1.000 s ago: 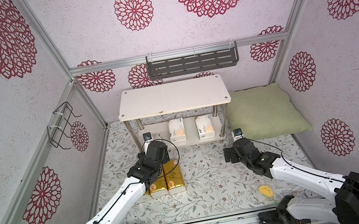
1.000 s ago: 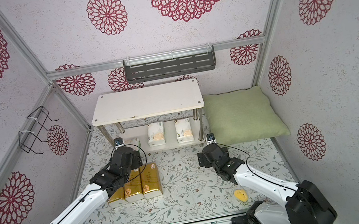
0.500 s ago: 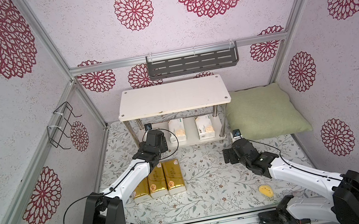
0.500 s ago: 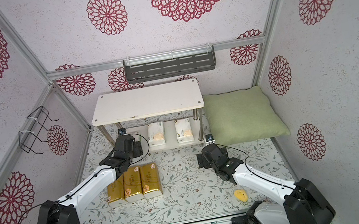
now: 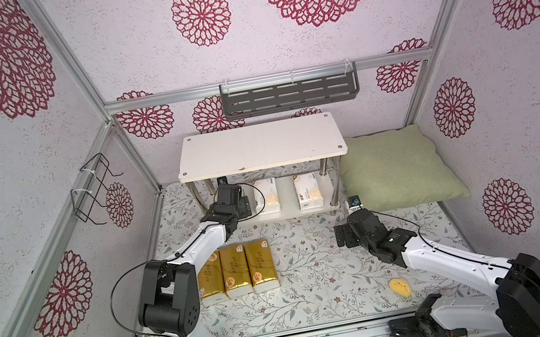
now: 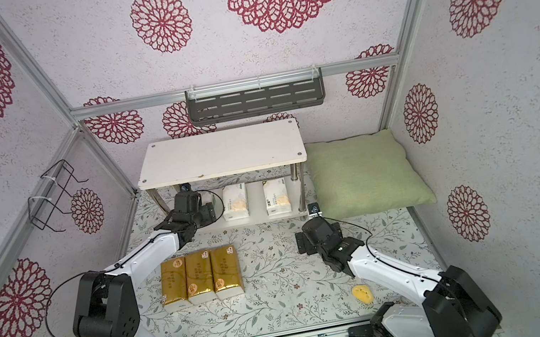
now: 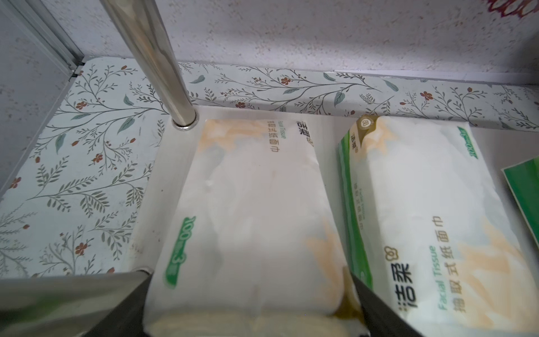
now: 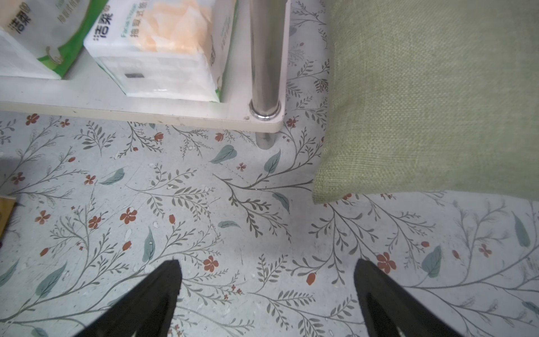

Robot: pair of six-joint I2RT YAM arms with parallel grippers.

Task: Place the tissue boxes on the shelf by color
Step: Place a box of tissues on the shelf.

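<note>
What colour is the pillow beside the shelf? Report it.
The pillow is plain light green with a woven texture; it shows best in the right wrist view.

Left arm [image 5: 199,242] rises from the near edge of the bench [image 5: 309,271], left of middle. Elbow bent, forearm reaching toward the far edge. Left gripper [image 7: 250,280] sits low and tilted partly downward. Its fingers [image 7: 128,294] flank a white tissue pack [image 7: 253,204], one right against each long side; squeezing or only touching, can't tell. Right arm [image 5: 445,258] comes from the near-right corner, forearm sloping down toward the bench middle. Right gripper [image 8: 267,265] has jaws wide apart and empty, tips low over the bench, aimed at the far edge. The two grippers are well apart.
</note>
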